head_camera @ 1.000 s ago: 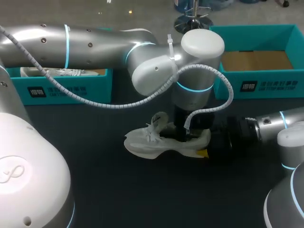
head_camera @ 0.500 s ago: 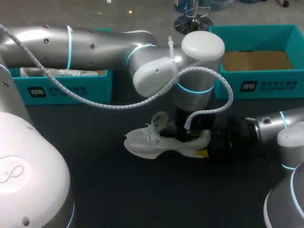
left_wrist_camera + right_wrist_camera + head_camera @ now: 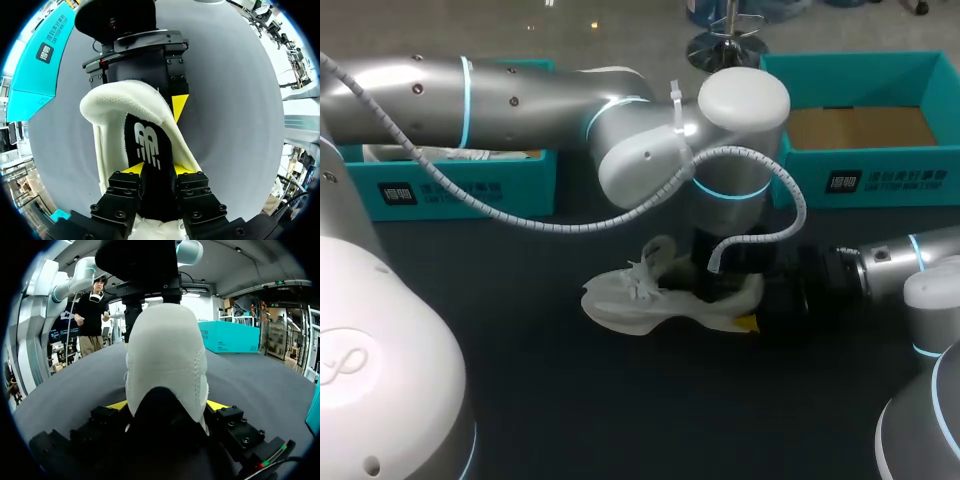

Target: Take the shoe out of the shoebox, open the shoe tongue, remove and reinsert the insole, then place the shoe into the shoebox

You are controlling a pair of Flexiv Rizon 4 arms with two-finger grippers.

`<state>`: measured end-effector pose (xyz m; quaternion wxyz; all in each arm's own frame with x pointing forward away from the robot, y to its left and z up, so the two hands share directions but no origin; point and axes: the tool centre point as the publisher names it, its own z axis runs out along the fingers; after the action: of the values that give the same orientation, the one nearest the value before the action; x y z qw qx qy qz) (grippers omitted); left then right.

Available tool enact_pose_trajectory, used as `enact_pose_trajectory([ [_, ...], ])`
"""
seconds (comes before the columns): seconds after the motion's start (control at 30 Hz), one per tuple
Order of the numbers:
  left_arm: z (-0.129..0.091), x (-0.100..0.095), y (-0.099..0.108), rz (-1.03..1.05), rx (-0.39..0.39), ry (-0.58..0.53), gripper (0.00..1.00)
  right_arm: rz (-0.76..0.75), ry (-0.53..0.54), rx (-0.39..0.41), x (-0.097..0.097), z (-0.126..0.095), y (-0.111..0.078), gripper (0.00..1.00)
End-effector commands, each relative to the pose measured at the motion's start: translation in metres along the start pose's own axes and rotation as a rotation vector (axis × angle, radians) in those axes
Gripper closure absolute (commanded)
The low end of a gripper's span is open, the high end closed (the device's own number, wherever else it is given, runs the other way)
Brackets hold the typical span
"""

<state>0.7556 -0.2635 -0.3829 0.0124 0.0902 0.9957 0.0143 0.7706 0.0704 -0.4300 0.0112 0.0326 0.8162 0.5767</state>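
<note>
The left arm (image 3: 520, 95) crosses past the middle and turns its wrist straight down over the white mesh sneaker (image 3: 640, 300), which sits upright near the middle of the dark grey table (image 3: 620, 410). The left gripper (image 3: 157, 170) stands in the shoe's opening, its fingers pinching the black insole (image 3: 150, 142) from both sides. The right arm (image 3: 910, 255) lies low and level, and the right gripper (image 3: 167, 407) clamps the heel. Bare table lies in front of the shoe. The open teal cardboard shoebox (image 3: 850, 180) sits behind at right, and a second teal box (image 3: 470, 188) behind at left.
</note>
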Motion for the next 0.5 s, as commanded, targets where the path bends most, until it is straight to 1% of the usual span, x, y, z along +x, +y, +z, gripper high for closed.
enact_pose_trajectory([
  [0.03,0.000,0.008,0.006,0.009,0.024,-0.022,0.69,0.002,-0.002,0.004,0.000,0.004,-0.002,1.00],
  [0.17,0.001,0.009,0.008,0.023,0.041,-0.033,0.69,0.002,-0.002,0.004,0.000,0.004,-0.002,1.00],
  [0.5,0.011,0.008,0.010,0.019,0.025,-0.051,0.70,0.002,-0.002,0.004,0.000,0.004,-0.002,1.00],
])
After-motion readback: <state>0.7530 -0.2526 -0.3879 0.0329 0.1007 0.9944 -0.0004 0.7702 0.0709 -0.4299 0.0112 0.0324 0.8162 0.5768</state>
